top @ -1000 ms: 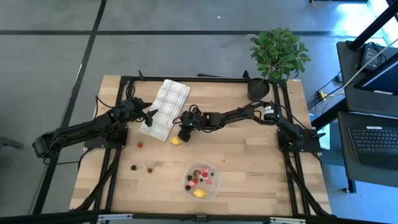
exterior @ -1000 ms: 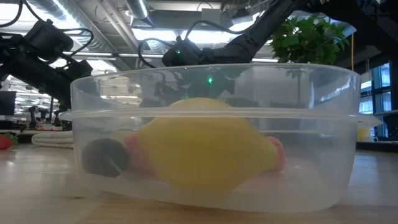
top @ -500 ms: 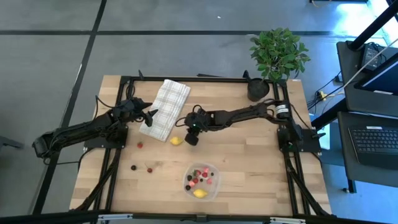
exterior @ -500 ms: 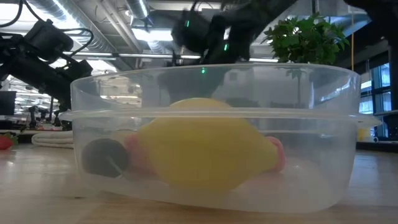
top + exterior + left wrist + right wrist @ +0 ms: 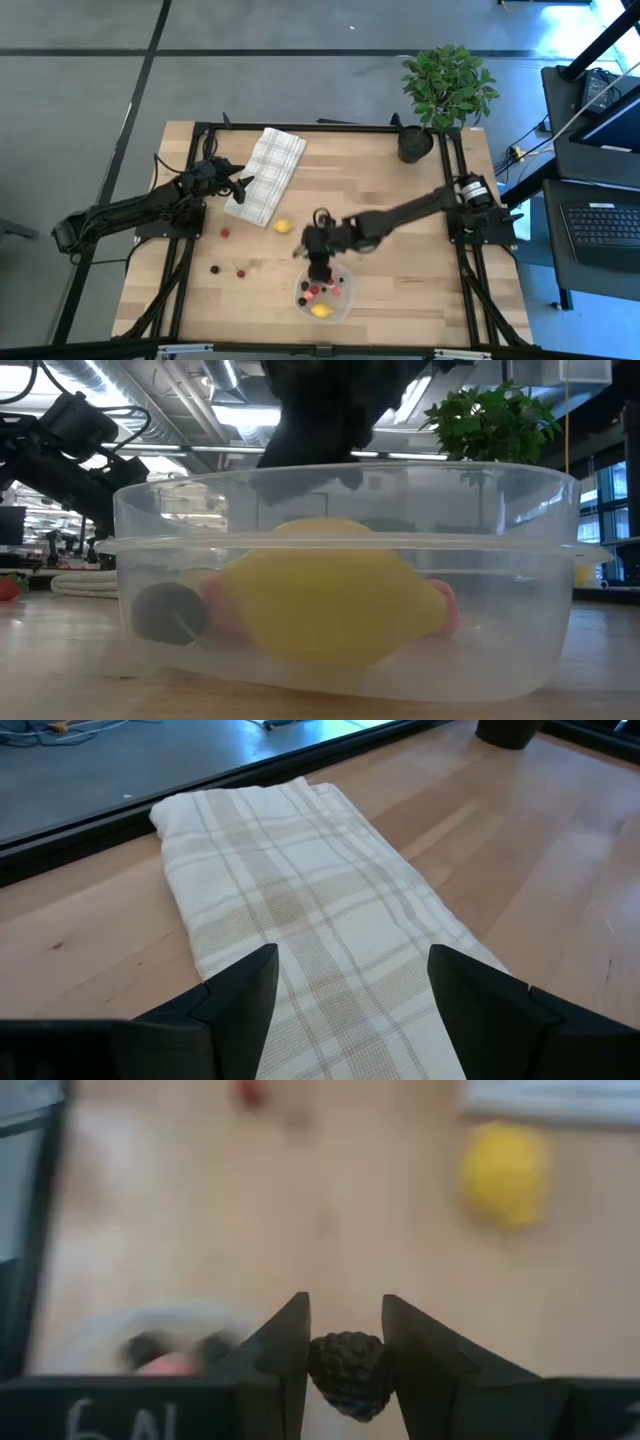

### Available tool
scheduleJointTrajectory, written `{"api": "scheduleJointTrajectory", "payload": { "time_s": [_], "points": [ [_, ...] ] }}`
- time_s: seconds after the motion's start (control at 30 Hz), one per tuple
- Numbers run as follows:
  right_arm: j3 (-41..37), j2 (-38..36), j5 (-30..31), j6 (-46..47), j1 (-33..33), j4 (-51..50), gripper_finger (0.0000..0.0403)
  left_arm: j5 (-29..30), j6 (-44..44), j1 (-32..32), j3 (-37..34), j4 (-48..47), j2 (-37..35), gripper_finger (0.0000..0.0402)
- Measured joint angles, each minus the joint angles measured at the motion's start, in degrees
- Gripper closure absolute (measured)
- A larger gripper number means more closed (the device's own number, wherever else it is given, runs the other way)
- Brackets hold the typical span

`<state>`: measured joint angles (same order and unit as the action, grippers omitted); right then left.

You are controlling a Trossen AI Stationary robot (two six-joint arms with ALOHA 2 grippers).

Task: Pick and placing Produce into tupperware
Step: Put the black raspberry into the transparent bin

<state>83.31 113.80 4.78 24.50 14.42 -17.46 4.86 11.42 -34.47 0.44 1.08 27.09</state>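
Note:
The tupperware (image 5: 340, 305) is a clear round bowl near the table's front edge. It holds a yellow lemon-like piece (image 5: 320, 595) and red and dark berries. My right gripper (image 5: 318, 268) hangs over its far rim, shut on a dark bumpy berry (image 5: 347, 1371). Loose produce lies on the wood: a yellow piece (image 5: 283, 226), a red berry (image 5: 225, 233) and two small ones (image 5: 227, 270). My left gripper (image 5: 350, 1010) stands open over the near end of a checked cloth (image 5: 265, 175) at the far left. My right gripper pinches the dark berry's two opposite sides (image 5: 318, 1365) between its two fingers. The fingers slant down from the table's right side. The berry is lifted clear, above the table and the tupperware (image 5: 150, 1340).
A black plant pot (image 5: 415, 143) with a green plant stands at the far right corner. Dark frame rails (image 5: 190, 250) run along both table sides. Bare wood lies between the cloth and the tupperware.
My right gripper has swung from beside the loose yellow piece toward the table's near edge, rising as it went, and now hangs over the tupperware's far rim. The yellow piece stays where it lay.

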Motion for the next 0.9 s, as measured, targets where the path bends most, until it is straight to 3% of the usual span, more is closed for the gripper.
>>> {"api": "scheduleJointTrajectory", "payload": {
  "time_s": [0.4, 0.9],
  "points": [
    [-2.1, 0.2, 3.7, 10.8, 11.8, 3.9, 0.0284, 0.0, 0.0, 0.0, 0.0, 0.0, 0.0, 0.0151],
    [-15.7, 1.3, 5.3, 15.8, 13.4, 24.6, 0.0286, 0.0, 0.1, 0.0, 0.0, 0.0, 0.1, 0.0151]
  ]
}}
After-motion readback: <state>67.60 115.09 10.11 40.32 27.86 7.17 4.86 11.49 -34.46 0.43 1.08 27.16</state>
